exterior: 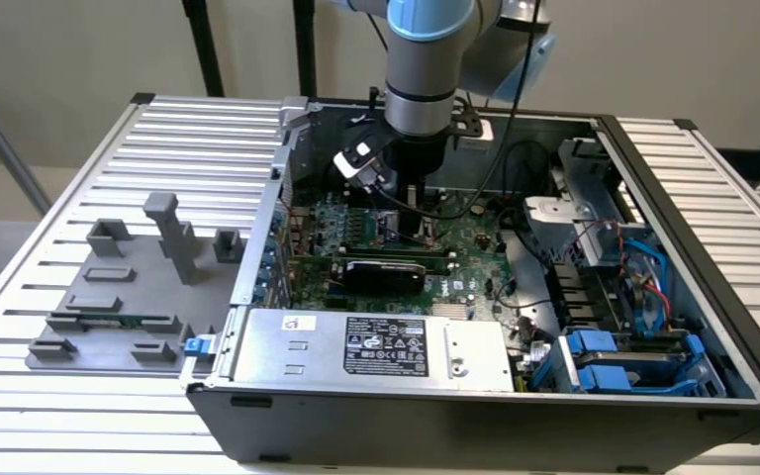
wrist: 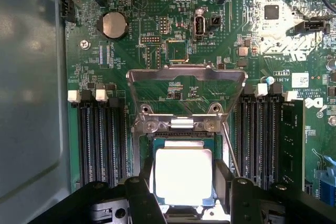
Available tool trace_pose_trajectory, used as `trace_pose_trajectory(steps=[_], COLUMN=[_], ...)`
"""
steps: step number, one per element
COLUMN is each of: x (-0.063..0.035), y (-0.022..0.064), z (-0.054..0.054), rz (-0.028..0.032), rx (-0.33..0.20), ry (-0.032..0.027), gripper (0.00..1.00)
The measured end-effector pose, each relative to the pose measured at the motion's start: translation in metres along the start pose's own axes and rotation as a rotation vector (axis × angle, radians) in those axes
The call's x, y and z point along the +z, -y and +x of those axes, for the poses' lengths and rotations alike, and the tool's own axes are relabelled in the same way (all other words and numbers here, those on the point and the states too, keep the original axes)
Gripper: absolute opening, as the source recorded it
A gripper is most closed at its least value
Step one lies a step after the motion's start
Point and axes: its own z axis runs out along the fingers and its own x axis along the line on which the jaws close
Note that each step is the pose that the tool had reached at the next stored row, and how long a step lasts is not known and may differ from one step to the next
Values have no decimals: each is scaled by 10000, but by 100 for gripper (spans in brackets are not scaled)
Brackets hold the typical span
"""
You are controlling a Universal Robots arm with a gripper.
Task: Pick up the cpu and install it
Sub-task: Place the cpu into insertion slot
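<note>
The cpu, a flat square chip with a silvery top, lies level over the open socket on the green motherboard. My gripper straddles it, one black finger against each of two opposite edges, shut on it. The socket's metal retention frame is flipped up and back. In the exterior view my gripper reaches straight down into the open computer case, above the board; the cpu is hidden there by the wrist.
Memory slots flank the socket on both sides, and a thin lever stands beside it. A long black expansion card lies close to my gripper. A power supply and cables crowd the case. Grey fixture blocks stand on the slatted table at the exterior view's left.
</note>
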Motion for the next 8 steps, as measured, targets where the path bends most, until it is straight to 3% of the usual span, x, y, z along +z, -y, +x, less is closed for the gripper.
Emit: trace_pose_trajectory(steps=[8], x=[20], y=[1], z=[13], rz=[-32], rx=[17], ry=[8], gripper=[55])
